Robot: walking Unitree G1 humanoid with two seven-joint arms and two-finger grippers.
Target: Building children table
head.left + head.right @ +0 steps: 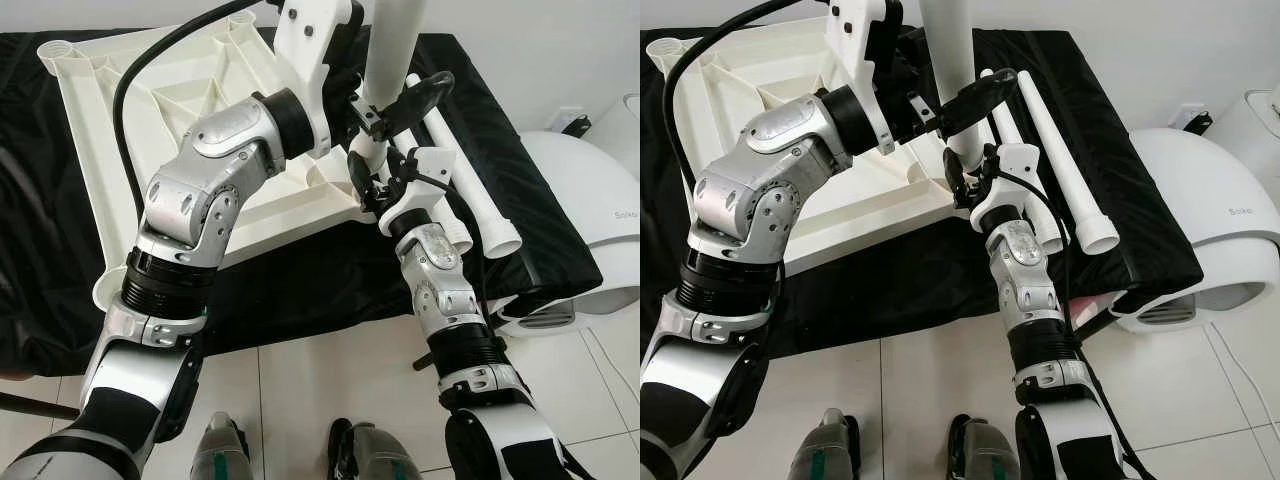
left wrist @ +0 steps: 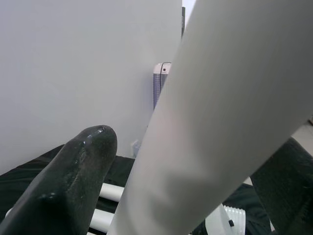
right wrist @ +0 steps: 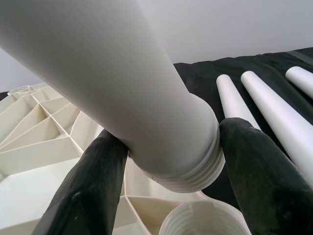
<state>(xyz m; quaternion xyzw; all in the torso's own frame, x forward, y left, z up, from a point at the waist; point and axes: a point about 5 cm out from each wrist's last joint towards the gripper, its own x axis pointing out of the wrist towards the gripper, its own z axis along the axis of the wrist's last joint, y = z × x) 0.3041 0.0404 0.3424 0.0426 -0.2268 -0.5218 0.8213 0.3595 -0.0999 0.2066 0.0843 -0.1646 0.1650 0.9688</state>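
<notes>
The white table leg [image 3: 122,83] stands nearly upright, its threaded lower end hovering just above the round threaded socket [image 3: 200,220] at the near right corner of the upturned tabletop [image 1: 150,110]; the end looks slightly off the socket's centre, so the coming move probably turns on lining the leg's long axis up with that socket and lowering it. The right end effector [image 3: 168,161] is clamped on the leg just above the thread, one finger on each side. The left end effector [image 1: 395,100] is open at the same leg higher up from the tabletop side, its fingers [image 2: 68,181] spread around the shaft. Beside the socket, away from the tabletop, spare legs [image 1: 1065,160] lie close together on the black cloth [image 1: 300,290], leaving little room on that side; above the socket the way down looks open.
</notes>
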